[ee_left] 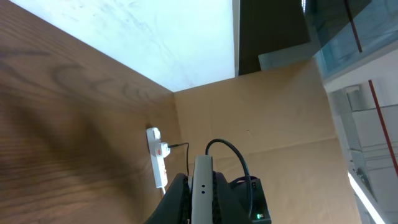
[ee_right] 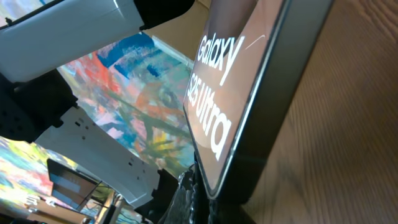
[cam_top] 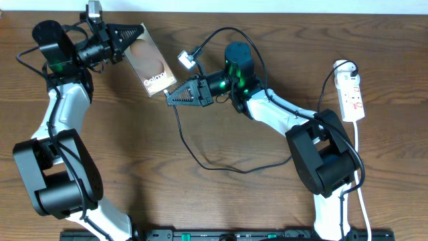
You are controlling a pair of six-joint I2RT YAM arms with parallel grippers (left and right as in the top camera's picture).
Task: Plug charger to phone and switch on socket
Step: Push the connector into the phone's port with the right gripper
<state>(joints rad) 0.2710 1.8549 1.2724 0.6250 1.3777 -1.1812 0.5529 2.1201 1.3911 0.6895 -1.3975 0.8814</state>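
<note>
Table (cam_top: 200,201) of dark brown wood grain, smooth, with a soft low sheen. Phone (cam_top: 148,63) faced in glossy glass, brownish, showing darker rounded shapes. Close up from the right wrist, mirror-bright on the face, with a dark satin rim. Charger (cam_top: 200,161) sheathed in thin black matt plastic, rubbery-looking. Socket (cam_top: 352,94) in smooth white plastic, slightly shiny, with red print. Arms (cam_top: 63,110) shelled in glossy white plastic, with joints and housings in black matt plastic. Left gripper (cam_top: 140,32) and right gripper (cam_top: 168,99) in matt black plastic, ribbed like lattice along the sides. From the left wrist, plain brown cardboard (ee_left: 267,124), matt and flat.
</note>
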